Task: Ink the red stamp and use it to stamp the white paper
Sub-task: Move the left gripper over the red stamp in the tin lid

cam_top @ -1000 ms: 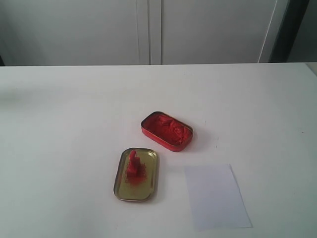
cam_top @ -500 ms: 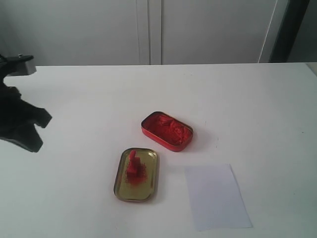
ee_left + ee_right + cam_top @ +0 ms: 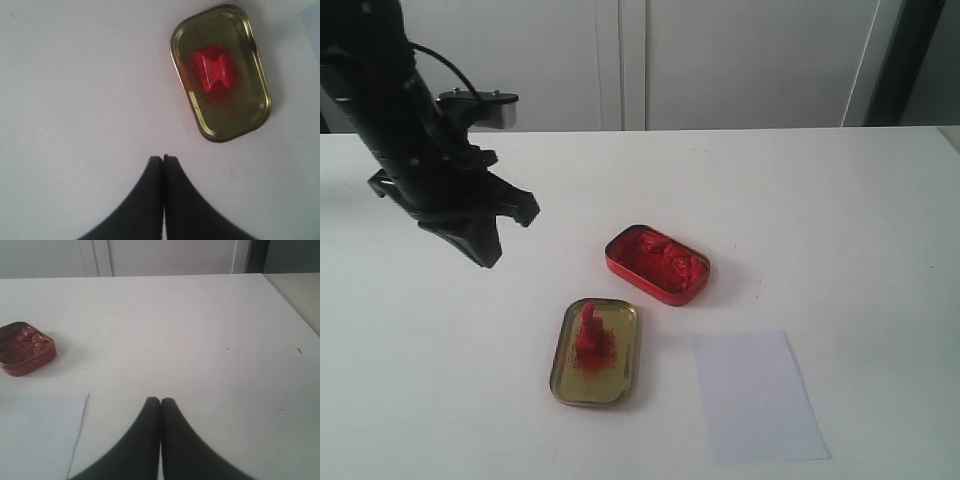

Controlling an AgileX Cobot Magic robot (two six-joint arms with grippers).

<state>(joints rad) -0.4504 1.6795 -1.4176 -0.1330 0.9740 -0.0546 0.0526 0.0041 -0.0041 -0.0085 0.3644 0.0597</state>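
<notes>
The left claw (image 3: 485,255) had swung in from the left edge, further over the worktop (image 3: 820,200), tips down and pressed together, empty; the red stamp (image 3: 589,336) stayed upright in the gold lid (image 3: 618,378), well apart from that claw; the white paper (image 3: 757,395) lay unmoved beside the lid; the right claw (image 3: 160,401) was likewise pressed together
</notes>
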